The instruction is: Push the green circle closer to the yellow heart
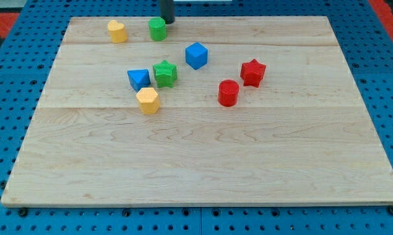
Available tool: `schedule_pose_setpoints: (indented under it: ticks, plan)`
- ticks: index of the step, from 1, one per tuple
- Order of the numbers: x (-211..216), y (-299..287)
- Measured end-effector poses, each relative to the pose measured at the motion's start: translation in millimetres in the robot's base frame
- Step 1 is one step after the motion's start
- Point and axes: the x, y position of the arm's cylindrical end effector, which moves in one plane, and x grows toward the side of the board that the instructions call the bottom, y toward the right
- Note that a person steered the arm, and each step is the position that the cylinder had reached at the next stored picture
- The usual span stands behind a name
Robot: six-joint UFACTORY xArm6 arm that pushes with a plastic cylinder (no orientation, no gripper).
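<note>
Green circle sits close to the worktop's top edge, left of the middle, with the yellow heart near it on the side toward the top-left corner; a small gap of bare wood separates the two. The arm carries no pincer, only a dark rod, so no opening width can be told. The rod's tip rests just beside the green circle, at its upper right side by the top edge; whether they touch cannot be made out.

Further from the top edge, toward the middle of the worktop, a blue block of roughly triangular shape and a green star stand side by side, about touching, and a yellow hexagon-like block lies just below them. A blue cube stands apart, nearer the top edge. Toward the right edge, a red star and a red cylinder stand close together.
</note>
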Motion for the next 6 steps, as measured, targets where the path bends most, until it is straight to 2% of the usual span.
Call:
schedule_pose_setpoints:
  ticks: [1, 2, 4, 5, 6]
  plan:
    - [13, 30]
    - [20, -14]
    - [1, -3]
    - [-5, -22]
    - [24, -57]
